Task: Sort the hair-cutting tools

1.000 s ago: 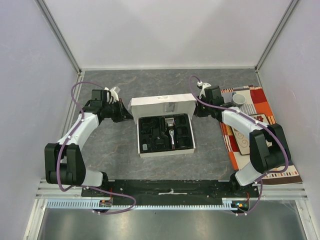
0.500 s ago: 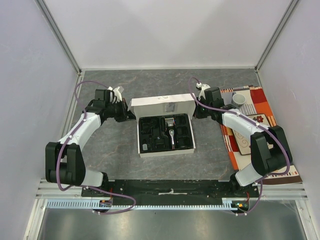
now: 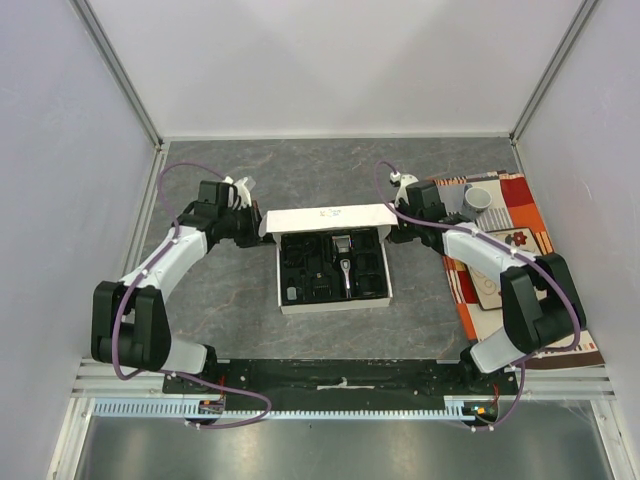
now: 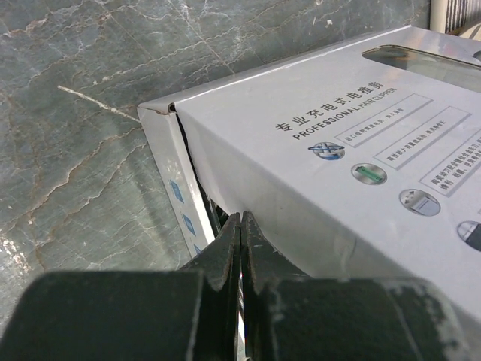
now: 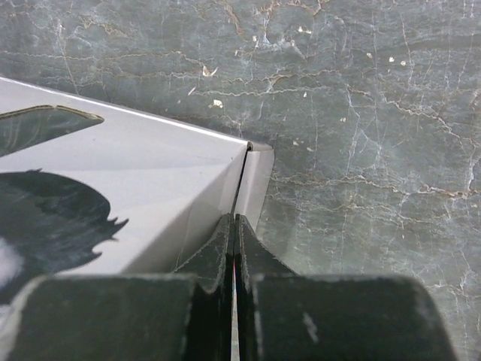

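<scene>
Clutter first: patterned mat is lying along the right side of the grey marble table, partly under the right arm. Grey cup is standing upright on the mat's far end, near the right wrist.

White box is sitting mid-table between the arms, with a black tray inside. Hair clipper is lying in the tray's middle compartment, blade end pointing away from the arm bases. Other compartments are holding dark pieces, too dark from above to name. Printed lid is standing tilted along the box's far edge, leaning over the far part of the tray.

Left gripper is sitting at the lid's left end, right gripper at its right end. Both are fully closed, jaws pressed together, tips touching the lid's corners. Can't tell whether any card is pinched between them.

Left wrist cam is giving what overhead isn't: lid print reading "PROFESSIONAL HAIR CLIPPER", round icons below it, fingers meeting at the seam beside the lid's side flap. Right wrist cam is showing the opposite corner: fingers at that flap's seam, dark silhouette graphic on the lid. Only overhead is showing the tray, clipper and cup.
</scene>
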`<state>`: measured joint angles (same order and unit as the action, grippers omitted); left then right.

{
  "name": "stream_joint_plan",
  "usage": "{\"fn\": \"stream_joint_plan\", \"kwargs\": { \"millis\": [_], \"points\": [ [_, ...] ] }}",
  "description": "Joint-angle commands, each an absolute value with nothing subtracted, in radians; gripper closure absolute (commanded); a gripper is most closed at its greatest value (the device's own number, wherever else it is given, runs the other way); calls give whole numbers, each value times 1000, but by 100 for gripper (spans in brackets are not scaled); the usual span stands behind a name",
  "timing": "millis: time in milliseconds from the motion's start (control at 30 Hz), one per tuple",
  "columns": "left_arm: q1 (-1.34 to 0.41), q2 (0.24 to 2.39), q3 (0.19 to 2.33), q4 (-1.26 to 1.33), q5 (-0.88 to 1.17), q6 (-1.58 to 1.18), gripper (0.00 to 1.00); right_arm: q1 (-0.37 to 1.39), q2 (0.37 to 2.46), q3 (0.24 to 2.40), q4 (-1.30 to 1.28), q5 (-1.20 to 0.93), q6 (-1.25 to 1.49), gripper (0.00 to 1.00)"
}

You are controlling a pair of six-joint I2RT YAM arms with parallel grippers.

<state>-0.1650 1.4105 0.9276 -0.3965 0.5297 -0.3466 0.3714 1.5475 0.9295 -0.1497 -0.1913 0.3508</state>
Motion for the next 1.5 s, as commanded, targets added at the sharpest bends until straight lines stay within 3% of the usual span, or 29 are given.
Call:
{"fn": "stream_joint_plan", "kwargs": {
  "millis": [0,367,633,733,1100,1233,1467],
  "points": [
    [-178,1365,920,-400,526,-331,98,390,1490,914,-118,-198,356,100],
    [-179,1259,848,-479,427,-302,98,390,1391,828,-152,-124,345,100],
    [-178,1134,920,-514,253,-311,98,388,1332,946,-267,125,293,100],
    [-179,1158,1000,-514,215,-317,98,388,1328,986,-221,130,305,100],
    [-178,1356,1197,-419,412,-380,98,388,1430,1126,-71,-127,246,100],
    [-181,1358,1149,-345,576,-419,98,388,1414,1083,-57,-219,262,100],
    [-210,1270,978,-347,660,-391,98,397,1293,863,-40,-347,305,100]
  ]
}}
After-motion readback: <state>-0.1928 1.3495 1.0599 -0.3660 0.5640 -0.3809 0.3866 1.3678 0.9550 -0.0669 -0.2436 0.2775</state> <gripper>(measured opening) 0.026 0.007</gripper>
